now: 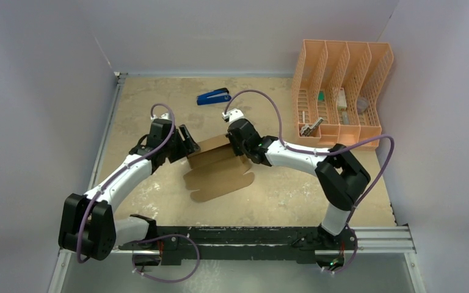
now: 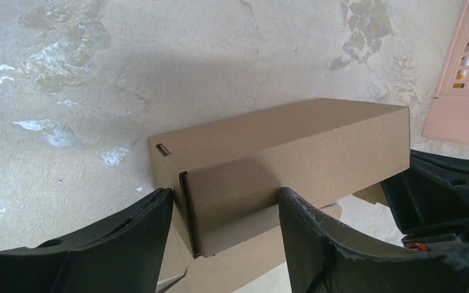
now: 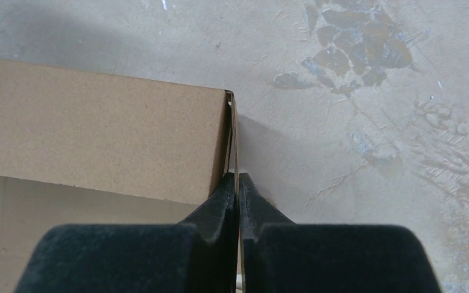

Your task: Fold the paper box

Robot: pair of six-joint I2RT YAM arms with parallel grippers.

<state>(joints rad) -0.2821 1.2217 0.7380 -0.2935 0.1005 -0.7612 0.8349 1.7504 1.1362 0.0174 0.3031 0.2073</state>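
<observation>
Tan table (image 1: 293, 189) holds the paper box (image 1: 217, 155) in the middle. My right gripper (image 3: 237, 182) pinches its end flap (image 3: 234, 131). My left gripper (image 2: 226, 198) sits spread round the other end. Hard pulls could tear it.

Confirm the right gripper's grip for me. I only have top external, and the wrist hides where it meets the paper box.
Observer: The right wrist view shows the right gripper shut on the thin edge of an end flap of the paper box.
Operator: And the left one?
Observer: The left gripper is open, its fingers on either side of the box's other end. I cannot tell whether they touch it.
Operator: Anything on that end?
Observer: A small slot is cut in the upper face near the corner.
</observation>
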